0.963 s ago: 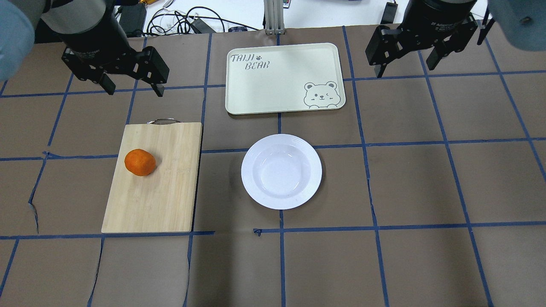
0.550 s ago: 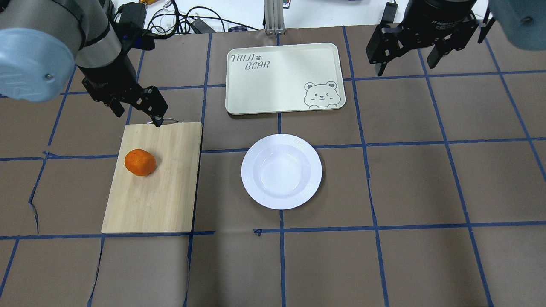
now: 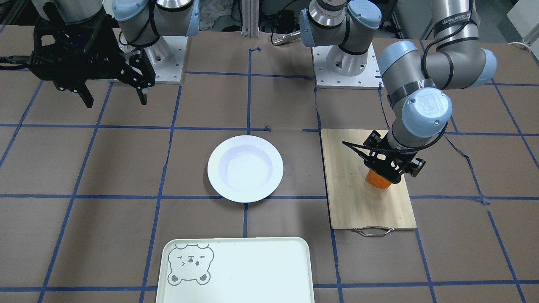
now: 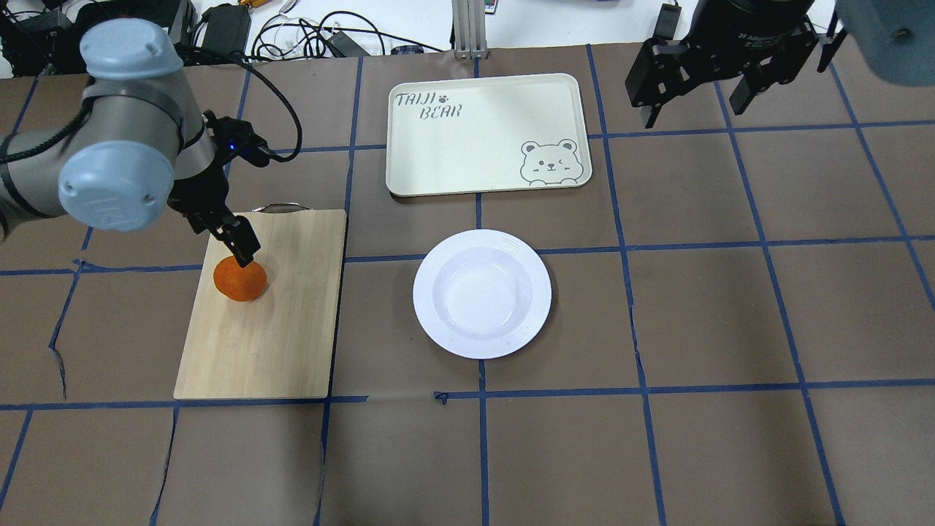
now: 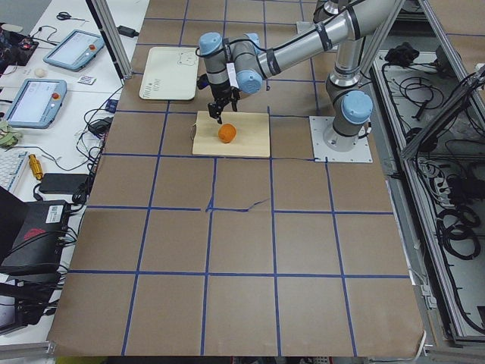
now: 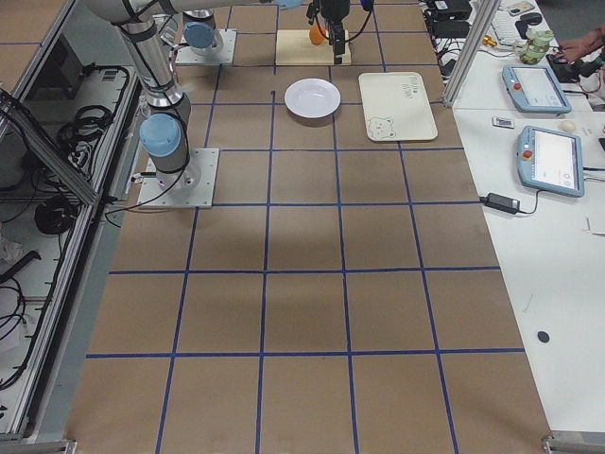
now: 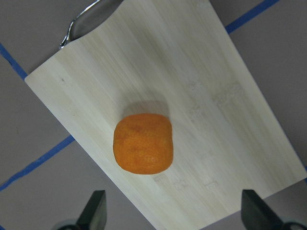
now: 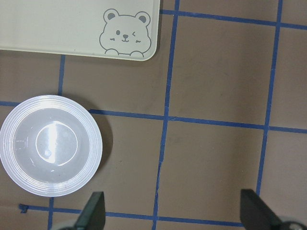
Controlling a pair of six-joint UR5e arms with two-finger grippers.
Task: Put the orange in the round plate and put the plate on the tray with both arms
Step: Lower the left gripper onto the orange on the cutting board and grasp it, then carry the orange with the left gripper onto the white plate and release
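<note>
Count: 1 bright orange fruit point(image 4: 239, 283), 1 white round plate point(image 4: 482, 294), 1 cream tray point(image 4: 488, 135)
Fruit: just under left gripper point(image 7: 175, 211), fingers spread
Right gripper point(image 8: 173, 211): spread too

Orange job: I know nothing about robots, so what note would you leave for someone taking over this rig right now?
Left gripper: open, close over the orange, not gripping it.
Right gripper: open, hovering away from all the items.
Orange lies on the cutting board. Plate sits empty on the table; tray is empty, just beyond it.
Done: nothing placed.
Left: grasp orange, put it in plate, move plate onto tray with both arms.
</note>
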